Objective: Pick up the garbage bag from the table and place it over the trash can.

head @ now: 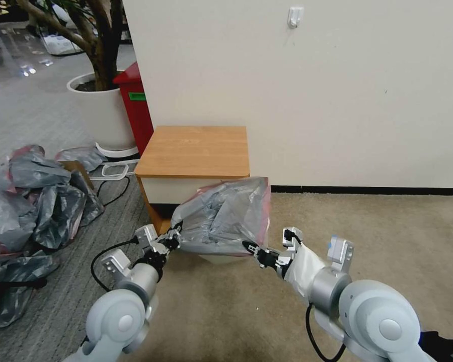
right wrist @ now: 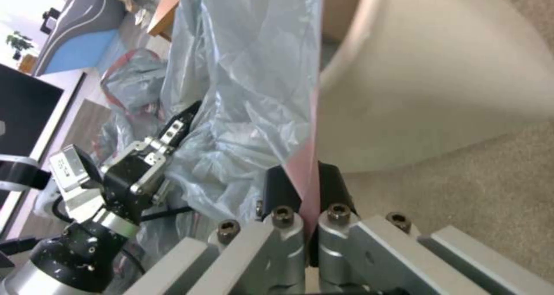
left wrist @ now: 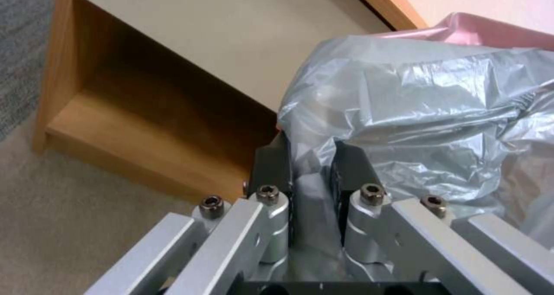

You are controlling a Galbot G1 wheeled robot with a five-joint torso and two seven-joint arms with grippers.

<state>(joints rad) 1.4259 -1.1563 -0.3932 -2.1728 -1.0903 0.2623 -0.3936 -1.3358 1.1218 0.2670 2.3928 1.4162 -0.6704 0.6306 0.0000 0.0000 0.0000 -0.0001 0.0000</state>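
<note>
An office-like indoor space: grey carpet tiles (head: 40, 115), beige carpet (head: 377, 231), a plain white partition wall (head: 337, 90), a large potted tree (head: 98, 65), a red bin (head: 136, 105) beside it.

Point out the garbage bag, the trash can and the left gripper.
garbage bag (head: 221, 216), head view, grey middle.
trash can (right wrist: 439, 83), right wrist view, cream side wall.
left gripper (left wrist: 311, 165), left wrist view, between fingertips pinching bag.
</note>
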